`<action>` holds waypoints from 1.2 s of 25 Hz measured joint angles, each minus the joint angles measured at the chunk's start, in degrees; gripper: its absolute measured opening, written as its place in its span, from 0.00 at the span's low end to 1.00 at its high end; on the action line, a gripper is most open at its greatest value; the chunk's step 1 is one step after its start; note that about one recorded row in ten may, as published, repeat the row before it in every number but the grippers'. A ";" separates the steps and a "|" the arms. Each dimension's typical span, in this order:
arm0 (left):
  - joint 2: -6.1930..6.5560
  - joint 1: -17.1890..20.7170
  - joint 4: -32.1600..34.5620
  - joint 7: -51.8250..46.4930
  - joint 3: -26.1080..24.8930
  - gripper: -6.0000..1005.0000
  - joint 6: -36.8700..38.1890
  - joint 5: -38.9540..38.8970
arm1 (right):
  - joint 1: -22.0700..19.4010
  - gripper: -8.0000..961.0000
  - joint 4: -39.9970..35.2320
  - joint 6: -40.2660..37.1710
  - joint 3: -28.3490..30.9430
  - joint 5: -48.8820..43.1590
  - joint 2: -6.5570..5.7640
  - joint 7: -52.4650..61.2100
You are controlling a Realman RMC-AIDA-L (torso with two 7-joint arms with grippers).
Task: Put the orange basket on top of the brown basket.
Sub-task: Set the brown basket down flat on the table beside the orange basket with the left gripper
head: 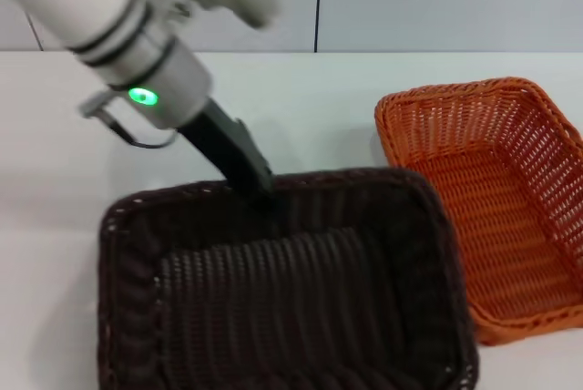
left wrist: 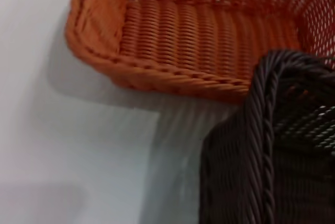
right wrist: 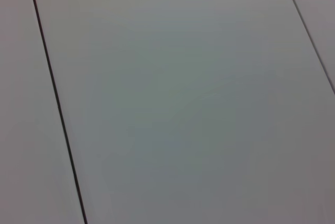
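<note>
The left gripper (head: 260, 188) sits at the far rim of the brown basket (head: 301, 317); its fingers are closed on the rim. The orange basket (head: 496, 208) rests to the right, touching, unstacked. We judge stacking not begun.

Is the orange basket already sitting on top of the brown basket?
No, in the head view the orange basket rests on the table beside the brown basket, with the left gripper at the brown basket's far rim.
</note>
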 joint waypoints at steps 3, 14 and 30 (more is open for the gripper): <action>-0.38 -1.04 1.42 0.21 1.78 0.20 3.02 -1.74 | -0.07 0.70 0.00 -0.01 -0.16 -0.01 0.22 0.00; -0.38 -3.62 5.69 3.27 4.40 0.20 10.50 -12.29 | -0.60 0.70 -0.05 0.35 -0.10 -0.16 0.68 0.00; -0.51 0.42 0.28 1.07 4.41 0.41 17.05 -15.29 | -1.31 0.70 -8.45 0.36 -13.01 -6.42 -0.02 17.45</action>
